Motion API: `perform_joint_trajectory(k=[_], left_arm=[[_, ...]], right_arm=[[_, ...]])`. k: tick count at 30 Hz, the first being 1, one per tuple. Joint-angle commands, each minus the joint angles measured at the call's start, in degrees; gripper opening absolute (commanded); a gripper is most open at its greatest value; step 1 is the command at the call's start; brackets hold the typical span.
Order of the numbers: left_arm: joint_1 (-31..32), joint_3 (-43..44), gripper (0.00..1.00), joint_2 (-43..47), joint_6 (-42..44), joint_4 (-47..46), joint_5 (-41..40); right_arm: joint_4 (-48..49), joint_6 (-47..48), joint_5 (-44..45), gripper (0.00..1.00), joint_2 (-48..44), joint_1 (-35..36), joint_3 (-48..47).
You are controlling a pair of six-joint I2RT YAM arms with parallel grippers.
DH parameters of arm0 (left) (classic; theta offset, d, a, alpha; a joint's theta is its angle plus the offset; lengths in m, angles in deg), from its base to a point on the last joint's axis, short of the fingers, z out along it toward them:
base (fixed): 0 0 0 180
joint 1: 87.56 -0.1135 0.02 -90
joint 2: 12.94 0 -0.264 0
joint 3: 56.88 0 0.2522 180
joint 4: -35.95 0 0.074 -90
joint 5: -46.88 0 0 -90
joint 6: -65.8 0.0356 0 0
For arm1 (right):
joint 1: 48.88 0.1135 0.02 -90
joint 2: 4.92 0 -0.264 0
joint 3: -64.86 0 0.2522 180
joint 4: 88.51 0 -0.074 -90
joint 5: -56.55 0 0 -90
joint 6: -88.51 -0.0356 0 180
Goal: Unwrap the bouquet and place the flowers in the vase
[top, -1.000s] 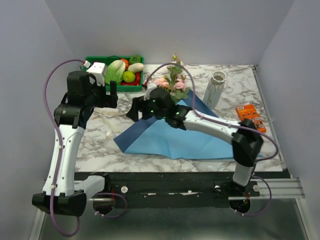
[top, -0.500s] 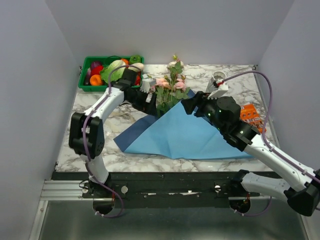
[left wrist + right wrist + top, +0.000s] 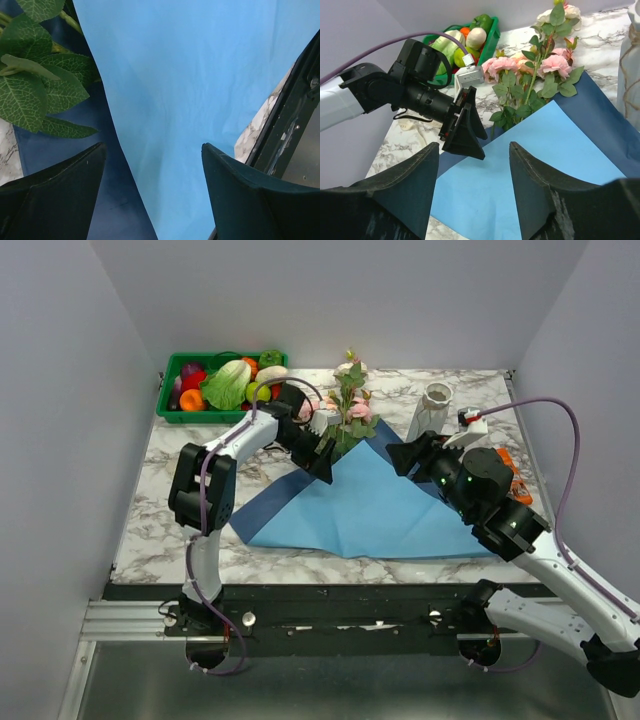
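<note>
Across the marble table (image 3: 200, 530) the blue paper sheet (image 3: 370, 510) lies folded over the bouquet's stems; the flowers (image 3: 345, 410) rest at its far corner; the vase (image 3: 430, 412) stands upright near them; the left pincer (image 3: 322, 462) hangs released over the sheet's edge, gripping nothing; the right pincer (image 3: 402, 455) gapes empty too.

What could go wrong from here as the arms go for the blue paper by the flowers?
The left gripper hangs open over the blue paper right beside the flowers; closing there might pinch leaves and drag them. The vase stands close to the sheet's far edge, so a hard pull on the paper might knock it over.
</note>
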Motion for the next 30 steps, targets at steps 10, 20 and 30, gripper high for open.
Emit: perform_joint_trajectory(k=[10, 20, 30], left_arm=[[2.2, -5.6, 0.52, 0.0, 5.0, 0.7, -3.2], [3.9, -4.4, 0.00, 3.6, 5.1, 2.2, -3.9], [7.6, -15.8, 0.00, 23.4, 11.0, -1.7, -0.4]], right_arm=[[-2.1, -0.5, 0.7, 0.60, -1.1, -0.5, -1.2], [-2.0, -1.9, -0.1, 0.59, -1.5, -0.6, -1.1], [-5.0, 1.1, 4.0, 0.58, -1.4, -0.6, -3.8]])
